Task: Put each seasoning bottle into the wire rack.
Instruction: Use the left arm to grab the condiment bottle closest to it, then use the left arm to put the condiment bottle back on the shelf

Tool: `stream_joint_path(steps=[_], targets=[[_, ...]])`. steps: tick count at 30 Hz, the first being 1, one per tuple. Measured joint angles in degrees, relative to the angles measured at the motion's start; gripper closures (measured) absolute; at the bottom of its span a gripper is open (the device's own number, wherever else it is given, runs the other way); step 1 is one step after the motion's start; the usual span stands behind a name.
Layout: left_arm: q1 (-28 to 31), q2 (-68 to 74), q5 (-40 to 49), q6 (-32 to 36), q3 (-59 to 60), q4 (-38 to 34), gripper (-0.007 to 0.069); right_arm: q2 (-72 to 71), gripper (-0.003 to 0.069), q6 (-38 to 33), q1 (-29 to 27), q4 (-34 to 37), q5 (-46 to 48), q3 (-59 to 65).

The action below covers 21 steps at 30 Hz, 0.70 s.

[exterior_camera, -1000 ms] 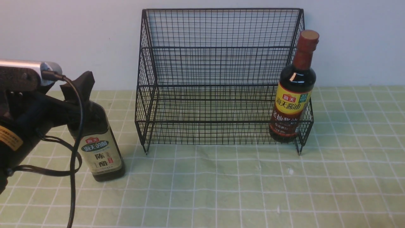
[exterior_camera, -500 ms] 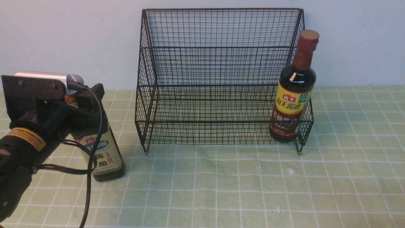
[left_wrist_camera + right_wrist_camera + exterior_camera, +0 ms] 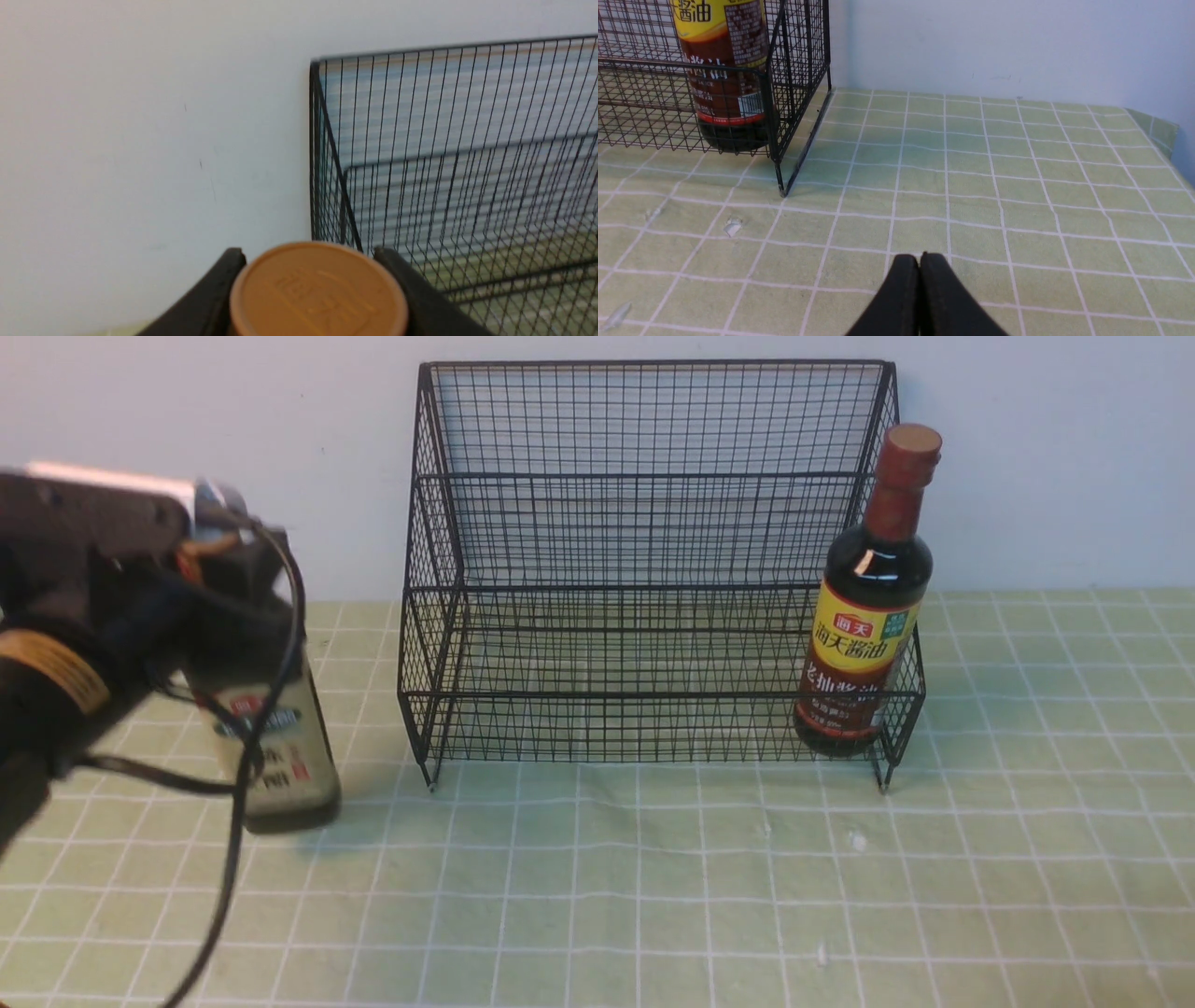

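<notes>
Left wrist view alone shows the left gripper (image 3: 308,255) pinching the gold cap (image 3: 318,296) of the squarish bottle (image 3: 297,775), with the wire rack (image 3: 444,163) beyond. Right wrist view alone shows the right gripper (image 3: 920,258) pressed together.

Front view facing forward onto the wire rack (image 3: 653,569); right wrist view low, left wrist view higher, both close beside it.

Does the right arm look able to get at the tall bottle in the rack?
Probably yes: the tall bottle rises well above the low front rail of the wire rack; the right gripper is shut, though.
</notes>
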Motion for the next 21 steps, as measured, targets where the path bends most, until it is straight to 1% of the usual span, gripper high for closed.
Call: stream_joint_path(steps=[3,6,9,10,11,16,17,18,19,21], targets=[[0.00,-2.68,3.84,-1.86,-5.31,3.37,0.0321,0.00,0.0673,0.00,0.00,0.00,0.00,0.00],[0.00,-3.51,5.35,-6.57,-11.42,7.83,0.0321,0.00,0.0673,0.00,0.00,0.00,0.00,0.00],[0.00,-2.53,5.35,-15.14,-18.34,12.02,0.0321,0.00,0.0673,0.00,0.00,0.00,0.00,0.00],[0.00,-2.40,5.34,-16.25,-19.21,12.58,0.0321,0.00,0.0673,0.00,0.00,0.00,0.00,0.00],[0.00,-0.75,4.61,-20.40,-22.61,14.97,0.0321,0.00,0.0673,0.00,0.00,0.00,0.00,0.00],[-0.40,6.02,1.35,-31.08,-31.34,23.43,0.0321,0.00,0.0673,0.00,0.00,0.00,0.00,0.00],[-0.48,6.69,1.33,-31.41,-31.65,23.74,0.0321,0.00,0.0673,0.00,0.00,0.00,0.00,0.00],[-1.24,8.73,1.33,-33.48,-33.82,25.83,0.0321,0.00,0.0673,0.00,0.00,0.00,0.00,0.00],[-1.68,9.77,1.33,-33.88,-34.73,26.64,0.0321,0.00,0.0673,0.00,0.00,0.00,0.00,0.00],[-4.19,14.27,1.44,-34.96,-38.10,29.02,0.0321,0.00,0.0673,0.00,0.00,0.00,0.00,0.00]])
